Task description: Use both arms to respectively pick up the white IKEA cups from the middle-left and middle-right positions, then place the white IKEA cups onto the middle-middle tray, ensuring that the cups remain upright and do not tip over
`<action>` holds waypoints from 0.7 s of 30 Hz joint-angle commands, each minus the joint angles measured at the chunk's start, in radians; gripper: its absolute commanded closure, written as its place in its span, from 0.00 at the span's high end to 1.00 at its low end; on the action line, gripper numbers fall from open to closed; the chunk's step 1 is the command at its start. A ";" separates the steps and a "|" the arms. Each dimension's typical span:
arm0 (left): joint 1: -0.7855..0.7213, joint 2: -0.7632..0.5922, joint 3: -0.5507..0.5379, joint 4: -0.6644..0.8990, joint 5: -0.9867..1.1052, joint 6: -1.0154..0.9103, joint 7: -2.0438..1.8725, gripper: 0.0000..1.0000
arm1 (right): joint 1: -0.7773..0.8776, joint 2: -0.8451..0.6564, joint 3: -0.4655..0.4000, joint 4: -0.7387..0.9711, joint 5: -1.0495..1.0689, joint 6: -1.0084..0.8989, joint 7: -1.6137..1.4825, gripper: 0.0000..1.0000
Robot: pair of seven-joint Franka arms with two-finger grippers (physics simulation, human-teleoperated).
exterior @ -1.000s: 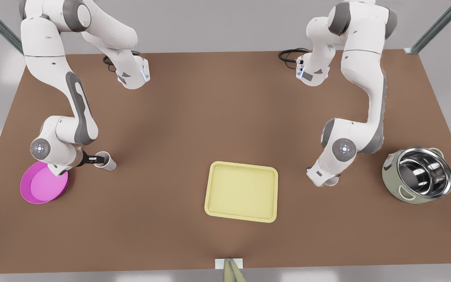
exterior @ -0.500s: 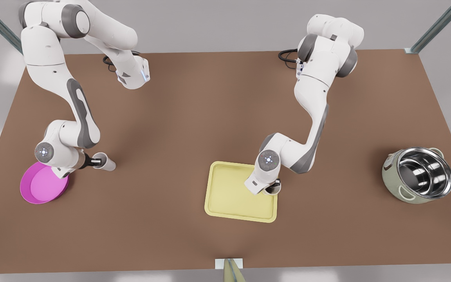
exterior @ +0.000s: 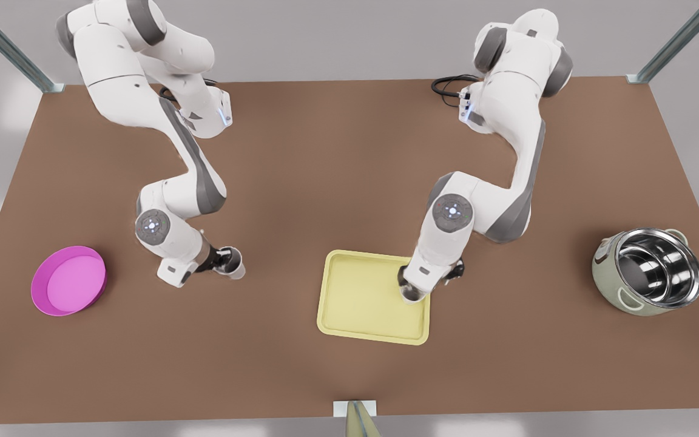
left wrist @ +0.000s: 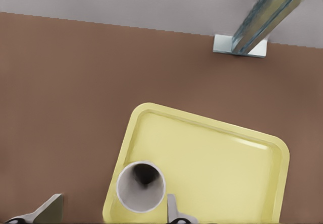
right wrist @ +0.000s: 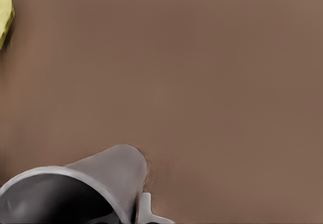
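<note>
White cup (left wrist: 141,186) is seen upright on the pale yellow tray (exterior: 355,303), near the tray edge on the front view's right. The left gripper (left wrist: 108,211) is positioned over it; its fingers (left wrist: 172,210) are spread wide on either side of the cup, with a clear gap on one side, so nothing is gripped. In the front view this gripper (exterior: 413,290) belongs to the arm on the front view's right, and the cup beneath it (exterior: 411,295) is largely hidden by the wrist.

The second white cup (exterior: 232,265) is found at the right gripper (exterior: 223,262), on the arm at the front view's left, between the magenta dish (exterior: 68,280) and the tray and well apart from both. The jaws are closed against its wall. In the right wrist view the cup (right wrist: 91,186) is seen close up and tilted relative to the camera, one finger (right wrist: 146,210) pressed beside it; a corner of the tray (right wrist: 4,14) is visible far off. Whether this cup is touching the brown table (exterior: 325,170) or is raised off it cannot be told.

A steel pot (exterior: 650,270) is noted at the table's edge on the front view's right.
</note>
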 commanded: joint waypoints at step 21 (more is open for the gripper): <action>0.254 -0.479 0.002 -0.397 -0.135 -0.317 0.648 1.00 | 0.349 0.464 0.009 0.518 -0.007 0.188 0.919 0.21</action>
